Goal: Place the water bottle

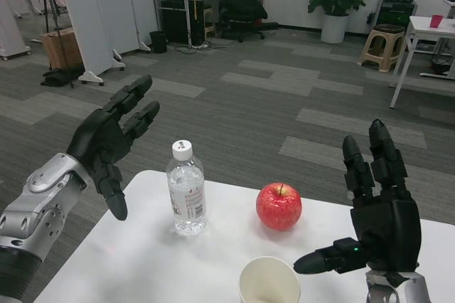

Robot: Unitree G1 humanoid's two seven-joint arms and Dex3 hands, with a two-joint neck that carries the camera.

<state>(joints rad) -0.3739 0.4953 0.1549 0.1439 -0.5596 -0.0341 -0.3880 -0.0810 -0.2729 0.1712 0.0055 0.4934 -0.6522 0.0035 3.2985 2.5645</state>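
Two hands hover with fingers spread and holding nothing, the left hand [114, 139] just left of the upright water bottle [187, 190] on the white table [128, 260], the right hand [377, 207] right of the red apple [279, 205] and near paper cup [269, 281].

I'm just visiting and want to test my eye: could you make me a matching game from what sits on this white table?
Things:
1. clear plastic water bottle with a white cap
2. shiny red apple
3. white paper cup

Places:
A. at the table's near edge
B. furthest left, upright
C. in the middle, right of the bottle

Pairs: 1-B, 2-C, 3-A
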